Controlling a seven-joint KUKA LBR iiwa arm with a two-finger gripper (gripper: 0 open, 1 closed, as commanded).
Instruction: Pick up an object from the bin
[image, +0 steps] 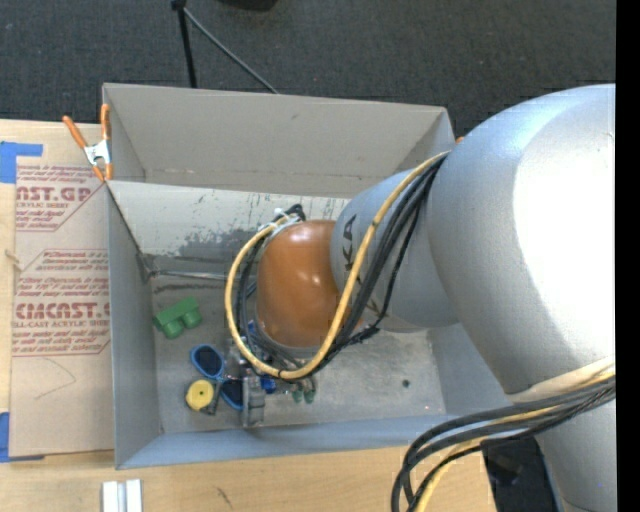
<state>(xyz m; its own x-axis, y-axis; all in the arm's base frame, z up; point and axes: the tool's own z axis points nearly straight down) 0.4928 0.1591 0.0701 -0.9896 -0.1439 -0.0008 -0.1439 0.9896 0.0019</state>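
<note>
A light wooden surface holds a grey metal bin (270, 130), seen from above and slightly to one side. A large silver robot arm (540, 230) reaches in from the right and covers much of the bin's right half. Its wrist carries a rounded orange cover (295, 285), with yellow and black cables (237, 290) looping around it. Below the cover, the gripper (252, 408) is down at the bin floor, close to the front wall and left of centre. Whether it is spread or pressed together cannot be told, as the wrist and cables hide most of it, and nothing can be seen held in it. A small blue piece (232, 392) lies just beside the gripper on its left. A yellow round piece (200, 395) sits just left of that. A blue ring-shaped piece (207, 358) lies slightly further back. A green block (177, 318) rests apart from these, nearer the left wall. A tiny green bit (300, 394) shows just to the gripper's right, under the cables.
</note>
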